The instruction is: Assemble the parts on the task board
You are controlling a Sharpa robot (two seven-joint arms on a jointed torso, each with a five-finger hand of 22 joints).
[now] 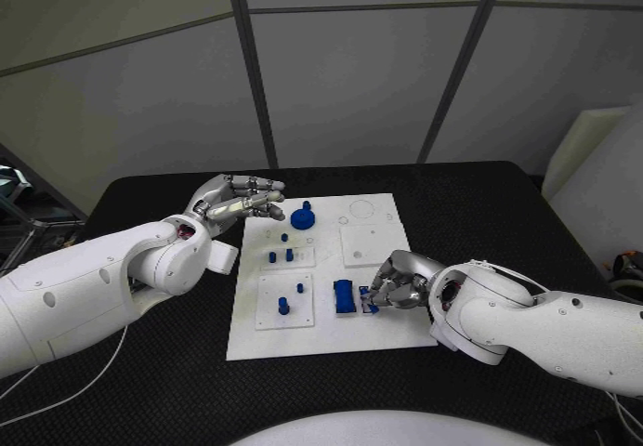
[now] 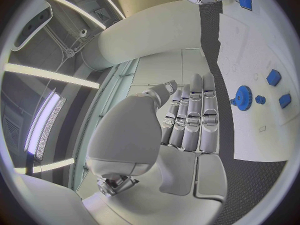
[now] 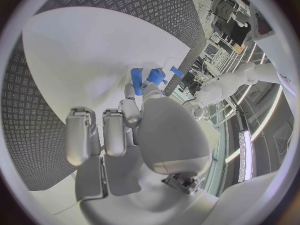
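Right hand [image 1: 398,279], nearest the camera, curls its fingers down over a blue block [image 1: 345,297] near the front edge of the white task board [image 1: 321,339], apparently pinching a small blue piece [image 1: 366,302] beside it to seat it; the hand hides the contact, so the grip is a judgement. Left hand [image 1: 236,199] hovers at the board's far left corner, fingers extended and holding nothing, seemingly kept clear. A blue gear [image 1: 304,219] stands just beside it; blue pegs [image 1: 284,254] stand mid-board.
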